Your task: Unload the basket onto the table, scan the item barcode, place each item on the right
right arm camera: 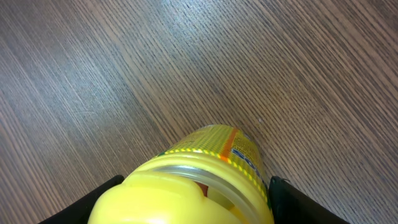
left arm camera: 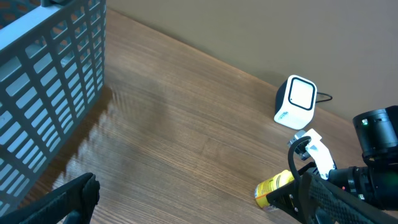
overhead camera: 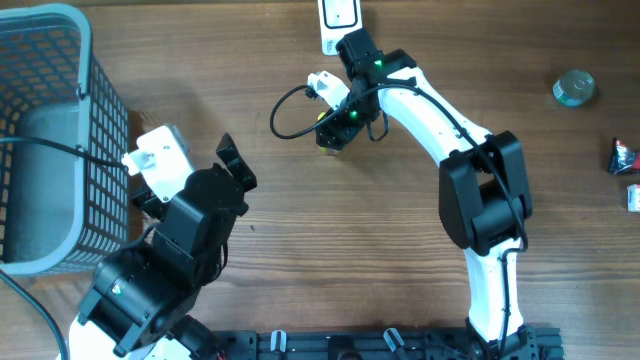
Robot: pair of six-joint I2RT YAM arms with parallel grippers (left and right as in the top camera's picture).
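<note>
Your right gripper [overhead camera: 335, 128] is out near the table's [overhead camera: 300, 250] far edge, with the yellow bottle [right arm camera: 199, 180] between its jaws. The fingers [right arm camera: 283, 193] flank it closely on both sides, but you cannot tell whether they are actually pressing on it. The bottle sits just in front of the white scanner [overhead camera: 340, 20], which stands at the far edge itself. That leaves little room behind it and bare wood toward you.

Your left gripper [overhead camera: 237, 165] is spread wide and holds nothing. It hangs near the left front, just beside the grey basket's [overhead camera: 100, 120] mesh wall — tight on that side, open toward the centre.

Off to the right, well apart from both arms, are a small round tin [overhead camera: 574, 88] and some packets [overhead camera: 622, 157] at the table's right edge.
</note>
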